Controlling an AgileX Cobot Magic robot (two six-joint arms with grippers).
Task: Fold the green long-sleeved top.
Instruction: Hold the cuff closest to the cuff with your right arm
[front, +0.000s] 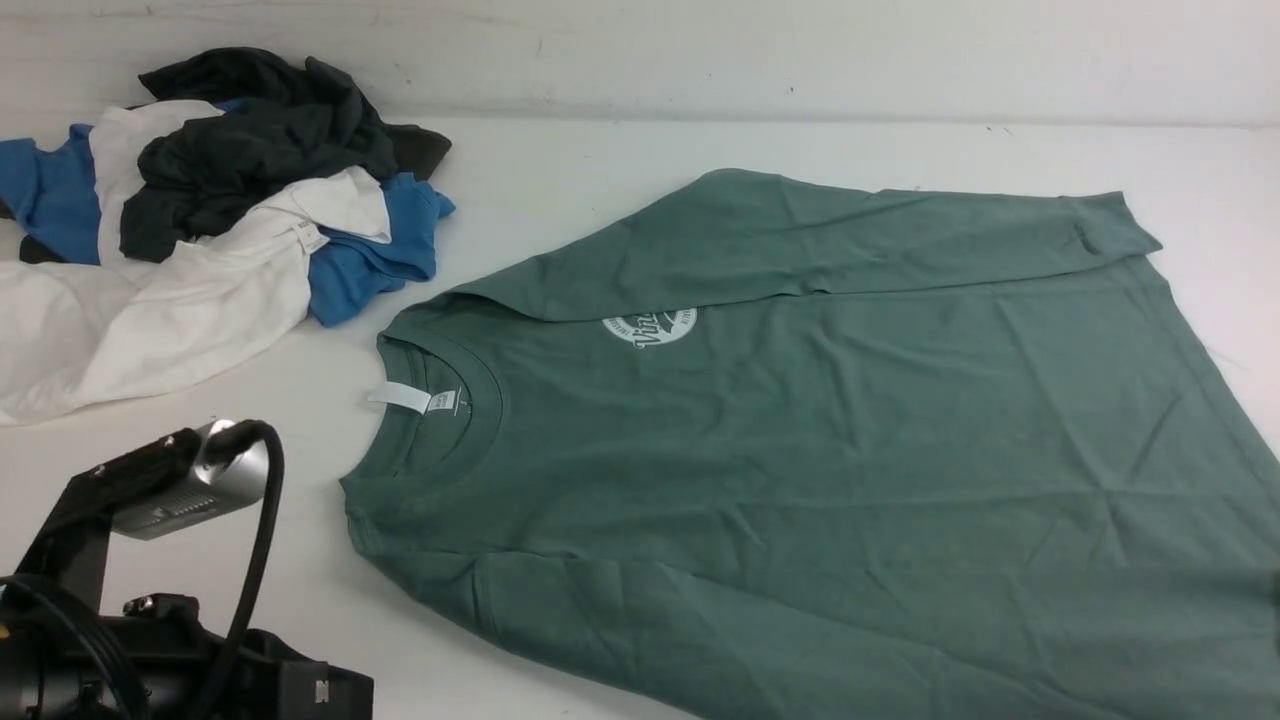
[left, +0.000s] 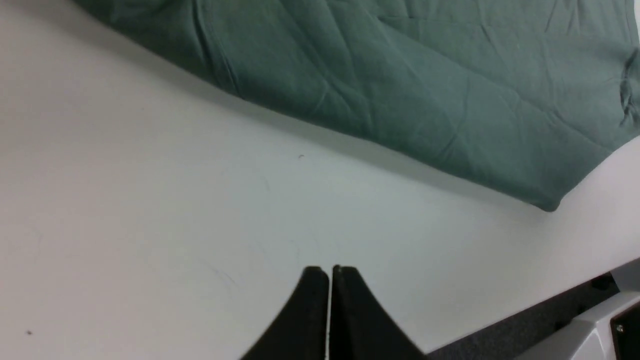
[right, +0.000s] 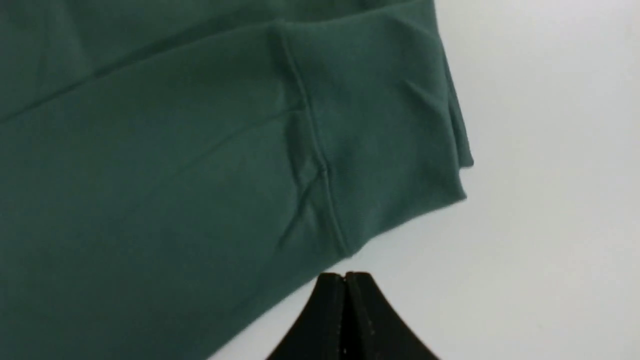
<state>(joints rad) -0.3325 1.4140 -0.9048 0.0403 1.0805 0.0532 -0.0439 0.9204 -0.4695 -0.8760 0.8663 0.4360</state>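
The green long-sleeved top (front: 820, 430) lies flat on the white table, neck with its white label (front: 402, 397) to the left, round white chest logo (front: 648, 326) partly covered by the far sleeve (front: 850, 235), which is folded across the body. The near sleeve shows in the left wrist view (left: 400, 95) and its cuff in the right wrist view (right: 380, 130). My left gripper (left: 329, 272) is shut and empty over bare table, apart from the sleeve. My right gripper (right: 345, 277) is shut and empty just off the cuff's edge. Only the left gripper's jaws show in the front view.
A heap of blue, white and dark grey garments (front: 200, 210) lies at the far left. My left arm's wrist camera and cable (front: 180, 480) stand at the near left. The table's near edge and robot base (left: 575, 320) show in the left wrist view.
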